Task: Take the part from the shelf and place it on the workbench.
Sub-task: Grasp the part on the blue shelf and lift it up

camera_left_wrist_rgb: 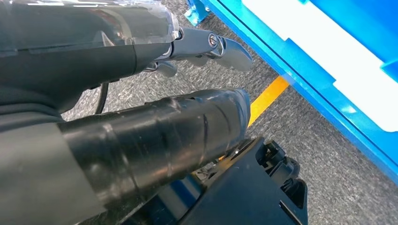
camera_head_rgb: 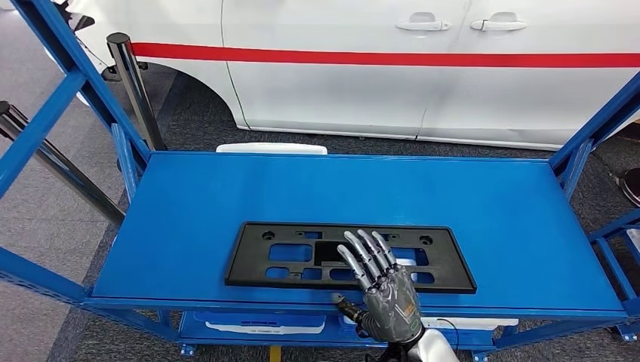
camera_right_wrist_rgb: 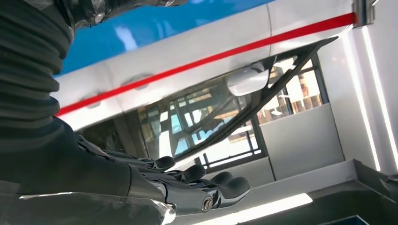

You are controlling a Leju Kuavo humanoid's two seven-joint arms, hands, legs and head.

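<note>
You are looking at the part [camera_head_rgb: 253,264], a flat black plate with cut-outs, which is lying face-down flat on the top board of the blue shelf [camera_head_rgb: 453,204], close to the front edge and roughly midway along it. It is lying with its long side parallel to that edge, so it is presenting a long, thin rim to the robot.

The right hand [camera_head_rgb: 381,279] is reaching in over the front edge, with its fingers [camera_right_wrist_rgb: 225,185] straight and slightly apart above the right half of the part and holding nothing. You cannot tell whether the fingertips are touching the plate. The flat pose suggests that the hand is lining up before it grips.

The left hand [camera_left_wrist_rgb: 117,70] is hanging beside the shelf's lower level, with thumb and fingers apart and nothing in it, keeping out of the reach path.
</note>
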